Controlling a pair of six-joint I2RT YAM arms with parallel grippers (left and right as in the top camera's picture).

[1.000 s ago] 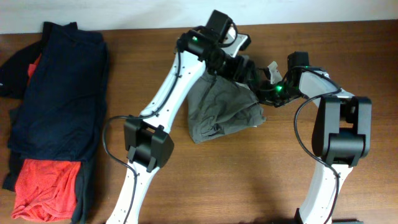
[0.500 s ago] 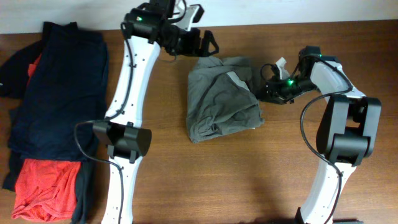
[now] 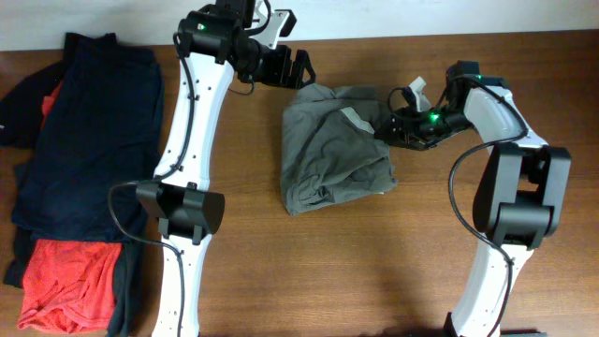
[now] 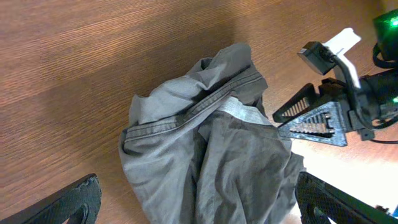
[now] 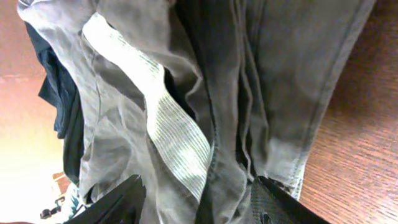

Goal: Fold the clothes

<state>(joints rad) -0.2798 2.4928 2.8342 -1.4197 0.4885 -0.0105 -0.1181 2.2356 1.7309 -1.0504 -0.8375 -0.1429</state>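
The clothes, grey-olive shorts (image 3: 332,154), lie bunched mid-table with the waistband and its pale lining turned up at the far right. My left gripper (image 3: 292,67) hangs open just beyond their far left corner. In the left wrist view the shorts (image 4: 211,143) fill the space between its wide-apart fingertips (image 4: 68,202). My right gripper (image 3: 388,126) sits at the shorts' upper right edge. In the right wrist view its jaws (image 5: 199,202) stand apart, and the waistband (image 5: 168,124) lies loosely between the fingers (image 5: 118,199).
A large navy garment (image 3: 89,140) covers the table's left side, with an orange-red garment (image 3: 70,281) at its near end. The table's back edge (image 3: 393,36) runs just behind my left gripper. Bare wood (image 3: 374,271) lies in front of the shorts.
My left arm has swung from above the shorts toward the back left, staying open. My right gripper has gone from shut to open at the waistband. The shorts lie much as before.
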